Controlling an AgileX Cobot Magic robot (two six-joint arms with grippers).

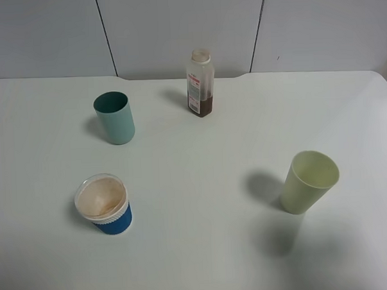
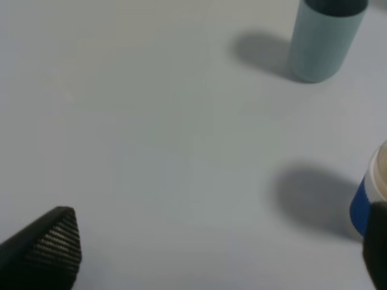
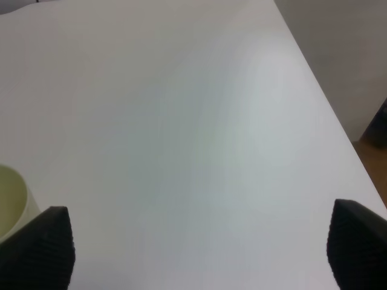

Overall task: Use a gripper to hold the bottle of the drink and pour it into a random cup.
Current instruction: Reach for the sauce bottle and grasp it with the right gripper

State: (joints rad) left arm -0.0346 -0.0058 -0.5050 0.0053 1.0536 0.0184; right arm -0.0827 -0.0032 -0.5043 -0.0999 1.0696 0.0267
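Bottle (image 1: 200, 83): upright at 12 o'clock on the table (image 1: 195, 183), brown liquid low.
Blue cup (image 1: 105, 206): upright at 8 o'clock (brown stain inside).
Other cups: teal cup (image 1: 115, 117) at 10 o'clock, pale green cup (image 1: 307, 182) at 4 o'clock.
Left claw (image 2: 211, 254): fingers wide apart, empty, near Blue cup.
Right claw (image 3: 196, 248): fingers wide apart, empty, beside pale green cup.

The bottle (image 1: 200, 84) stands rear centre on the table (image 1: 201, 183), tumbler (image 1: 114, 117) rear left, cup (image 1: 104, 205) front left, third cup (image 1: 309, 182) right.
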